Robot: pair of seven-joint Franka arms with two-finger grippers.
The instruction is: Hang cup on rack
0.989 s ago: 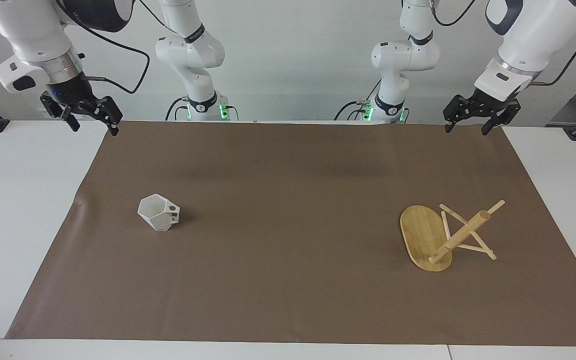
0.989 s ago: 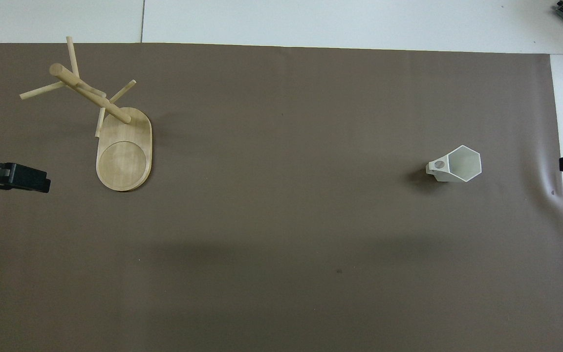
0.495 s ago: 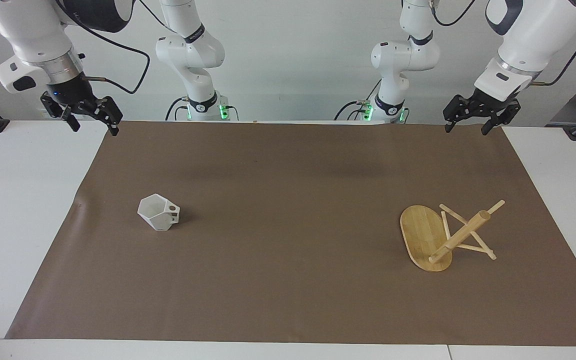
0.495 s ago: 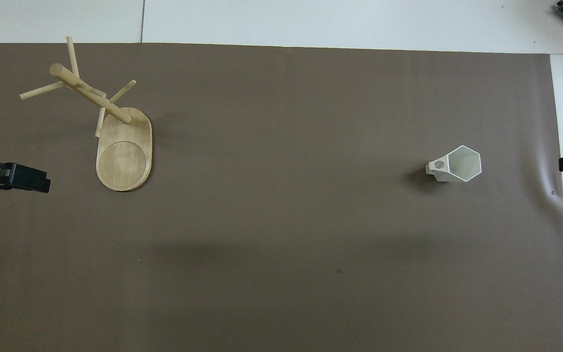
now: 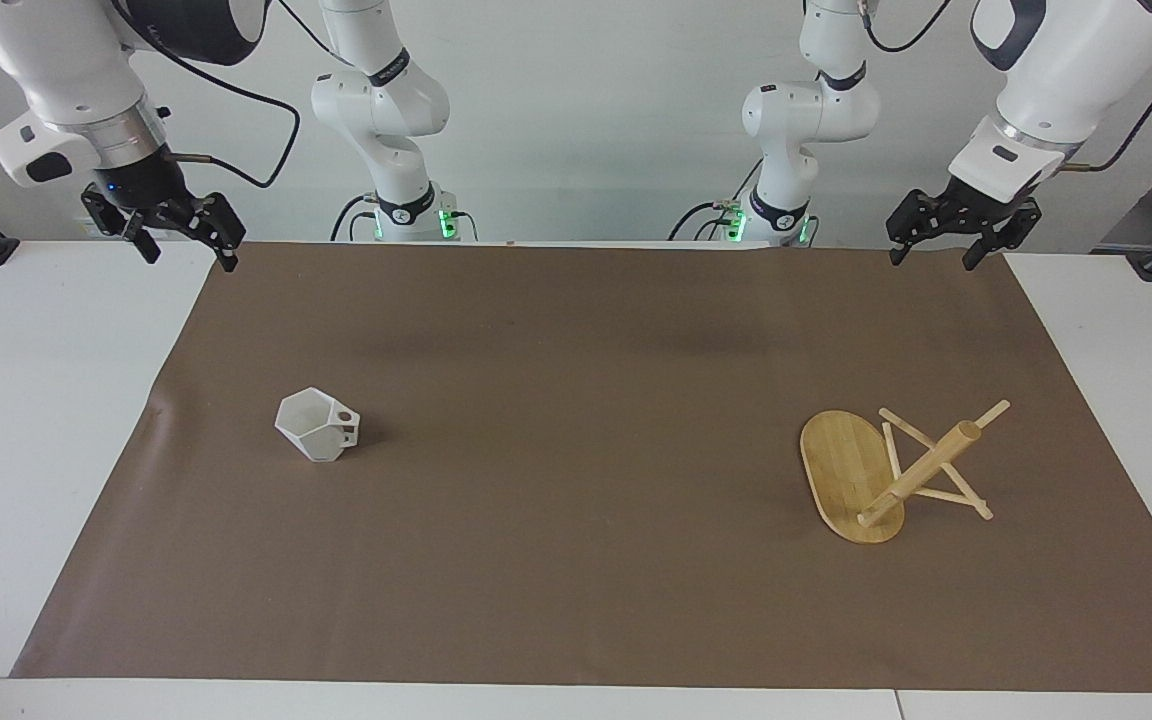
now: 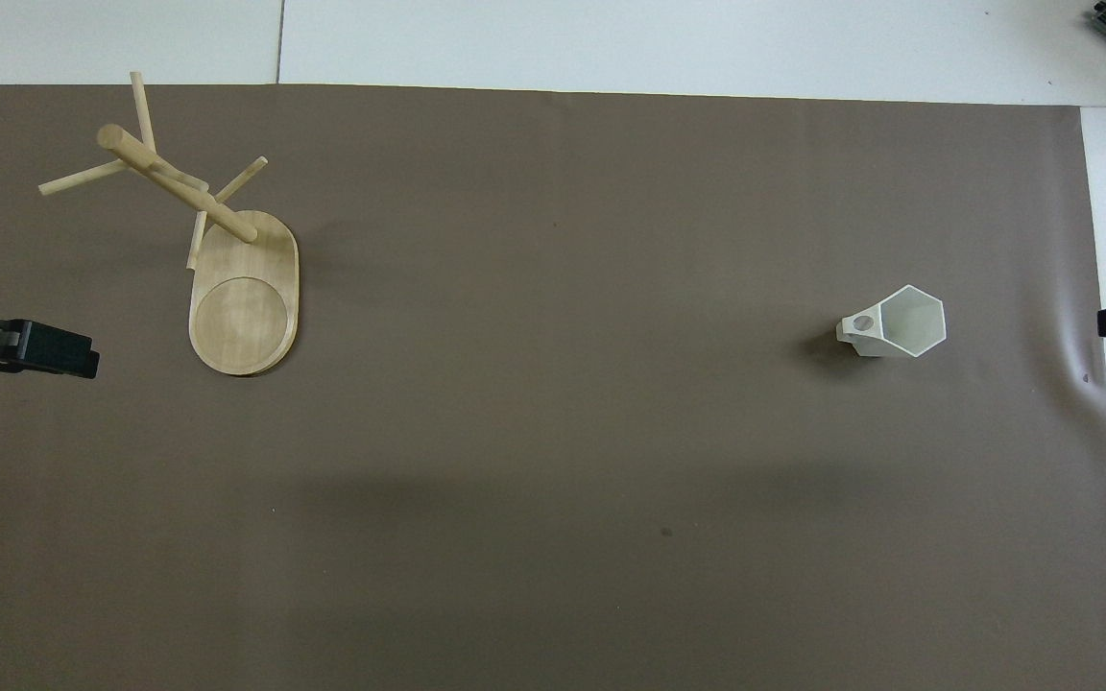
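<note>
- Nothing is started: the cup (image 5: 317,425) stands upright on the brown mat (image 5: 576,400), toward my right arm's end of the bench (image 5: 26,420), its handle turned toward the middle of the mat.
- The rack (image 5: 891,472) is toward my left arm's end, well apart from the cup, and seems to stand upright on its oval base.
- My right gripper (image 5: 183,245) hangs with its fingers wide and empty over the mat's side edge, about midway along it; my left gripper (image 5: 934,255) is likewise wide and empty over the opposite side.
- I judge the step in hand to be the reach for the cup, and my right arm is the closer one.
- That move calls for coming down over the cup and taking it by a wall or the handle block so the handle's hole stays free for a peg.
- Room is ample: bare mat lies all around the cup, and the middle stretch between cup and rack has nothing on it.
- At the rack, the thin pegs stick out several ways, so I would come in along one peg's line, not across them.
</note>
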